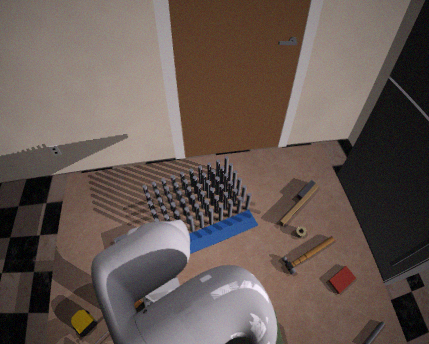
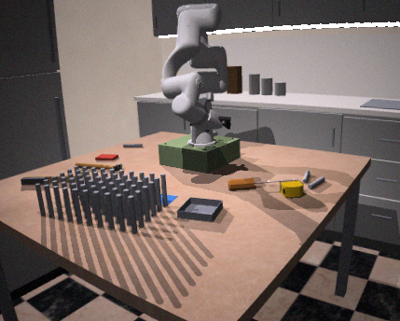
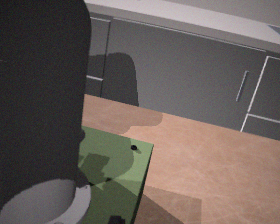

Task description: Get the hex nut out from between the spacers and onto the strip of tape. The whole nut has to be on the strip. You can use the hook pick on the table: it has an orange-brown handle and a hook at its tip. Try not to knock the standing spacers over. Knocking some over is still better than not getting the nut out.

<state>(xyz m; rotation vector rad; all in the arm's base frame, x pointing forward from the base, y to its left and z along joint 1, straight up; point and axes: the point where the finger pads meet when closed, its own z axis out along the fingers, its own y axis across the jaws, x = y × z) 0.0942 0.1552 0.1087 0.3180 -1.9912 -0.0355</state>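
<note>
A dense field of upright grey spacers (image 1: 195,195) (image 2: 103,196) stands on the table. I cannot see the hex nut among them. The blue strip of tape (image 1: 225,232) (image 2: 172,199) lies along the field's edge nearest the robot. The hook pick (image 2: 241,184), with an orange-brown handle, lies on the table beside the yellow tape measure (image 2: 291,188) (image 1: 83,321); in the top view the arm hides most of it. My gripper (image 2: 225,123) is open and empty, folded in close above the green base (image 2: 198,154) (image 3: 121,165), far from the spacers.
A shallow grey tray (image 2: 200,208) sits beside the spacers. A hammer (image 1: 307,254) (image 2: 98,165), a red block (image 1: 342,279) (image 2: 106,157), a long wooden-handled tool (image 1: 299,202), a small ring (image 1: 301,231) and three short grey cylinders (image 2: 312,179) lie about the table.
</note>
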